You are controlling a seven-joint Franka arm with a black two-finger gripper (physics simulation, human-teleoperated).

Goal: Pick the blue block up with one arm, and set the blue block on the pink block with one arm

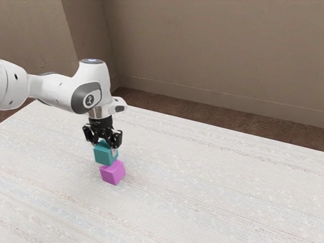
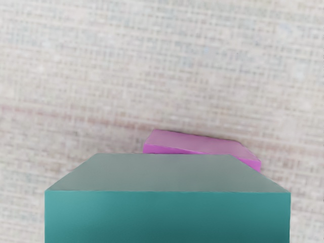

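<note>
End effector [image 1: 105, 144] clamps blue block [image 1: 105, 155] — it hides much of pink block [image 2: 195, 144].

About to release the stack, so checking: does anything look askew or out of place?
Slightly. The teal-blue block in the gripper is over the pink block but not square to it: the pink block's edges run at an angle and one corner pokes out. Nothing else stands out.

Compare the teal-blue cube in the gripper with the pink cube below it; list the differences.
Colour: the teal-blue cube is blue-green, the pink cube magenta. Support: the teal-blue cube is held in the black gripper; the pink cube sits on the whitish table. Both are plain cubes of like size.
</note>
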